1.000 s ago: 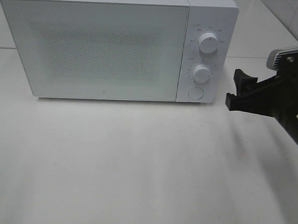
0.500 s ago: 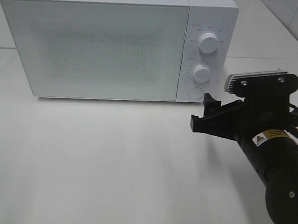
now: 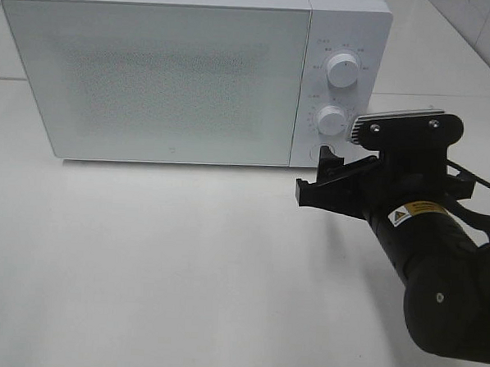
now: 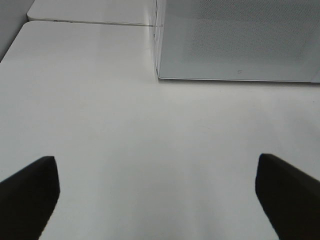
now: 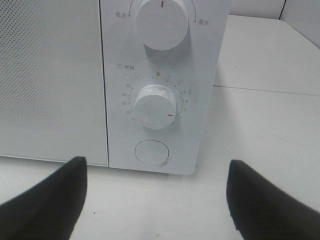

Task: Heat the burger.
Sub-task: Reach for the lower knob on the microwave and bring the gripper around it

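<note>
Exterior high view: bare white table (image 3: 142, 268) fills the lower frame. At lower right the black right arm (image 3: 436, 300) runs off the right edge. A yellow warning label (image 3: 414, 210) sits on it, its print too small to read. Right of centre the right gripper (image 3: 315, 175) grips nothing. Its jaws stand wide apart just in front of the control panel of the white microwave (image 3: 177, 73), which spans the upper frame.

The right wrist view reads the panel. The upper knob (image 5: 161, 20), partly cut off, is flanked by 低火 and 高火. The lower knob (image 5: 156, 106) sits under a clock sign and 时间, ringed by numerals from 0 round to 30, some too faint to read. Beneath it is a plain round button (image 5: 152, 152).

The left gripper (image 4: 159, 197) shows only in the left wrist view, spread wide over the table and empty.

The door (image 3: 156, 80) is shut and its dotted screen hides the inside. No view shows the burger, so I cannot tell where it is.
</note>
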Available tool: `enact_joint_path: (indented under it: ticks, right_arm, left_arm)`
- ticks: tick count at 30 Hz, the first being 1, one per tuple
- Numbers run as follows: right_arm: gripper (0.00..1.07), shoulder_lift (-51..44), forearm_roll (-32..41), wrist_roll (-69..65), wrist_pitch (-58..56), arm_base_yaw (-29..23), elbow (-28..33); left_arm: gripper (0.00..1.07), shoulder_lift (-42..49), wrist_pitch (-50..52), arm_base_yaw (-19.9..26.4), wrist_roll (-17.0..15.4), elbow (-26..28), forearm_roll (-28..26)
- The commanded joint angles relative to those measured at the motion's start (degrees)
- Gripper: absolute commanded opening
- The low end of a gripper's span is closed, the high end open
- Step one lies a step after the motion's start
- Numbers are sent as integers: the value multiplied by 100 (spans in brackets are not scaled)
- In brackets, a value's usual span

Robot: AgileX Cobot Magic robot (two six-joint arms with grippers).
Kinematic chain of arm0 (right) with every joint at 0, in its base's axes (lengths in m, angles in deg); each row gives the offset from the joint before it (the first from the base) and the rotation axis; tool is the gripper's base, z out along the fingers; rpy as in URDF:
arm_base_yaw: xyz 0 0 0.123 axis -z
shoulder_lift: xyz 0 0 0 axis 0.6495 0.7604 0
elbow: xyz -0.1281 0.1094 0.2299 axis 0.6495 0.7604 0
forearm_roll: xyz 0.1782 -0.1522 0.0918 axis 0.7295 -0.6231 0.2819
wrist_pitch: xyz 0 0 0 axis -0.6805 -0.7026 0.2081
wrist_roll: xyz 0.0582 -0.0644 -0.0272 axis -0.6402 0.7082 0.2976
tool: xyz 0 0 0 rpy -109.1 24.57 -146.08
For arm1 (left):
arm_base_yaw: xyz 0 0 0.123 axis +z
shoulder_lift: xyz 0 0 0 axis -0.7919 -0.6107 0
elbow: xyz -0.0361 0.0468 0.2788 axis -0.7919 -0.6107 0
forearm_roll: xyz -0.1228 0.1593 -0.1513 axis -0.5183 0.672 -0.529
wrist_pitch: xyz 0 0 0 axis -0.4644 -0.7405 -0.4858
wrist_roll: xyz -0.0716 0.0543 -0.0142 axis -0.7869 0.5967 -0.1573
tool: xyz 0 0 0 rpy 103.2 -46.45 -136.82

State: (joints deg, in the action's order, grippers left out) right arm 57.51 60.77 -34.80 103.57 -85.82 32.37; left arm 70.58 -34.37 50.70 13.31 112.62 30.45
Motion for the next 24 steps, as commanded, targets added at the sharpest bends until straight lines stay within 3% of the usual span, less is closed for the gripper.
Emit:
enact_joint_path:
  ticks: [1,12,24]
  right_arm:
    - [76,155,-229,74,453,189,-223]
    - [76,619,-682,183,269,722,-859]
    - [76,1094,-819,206,74,934,-1461]
  left_arm:
    - [100,86,-6,17,0,-11,-23]
    - [100,86,-6,17,0,-11,-23]
    - [100,86,-6,17,0,-11,-23]
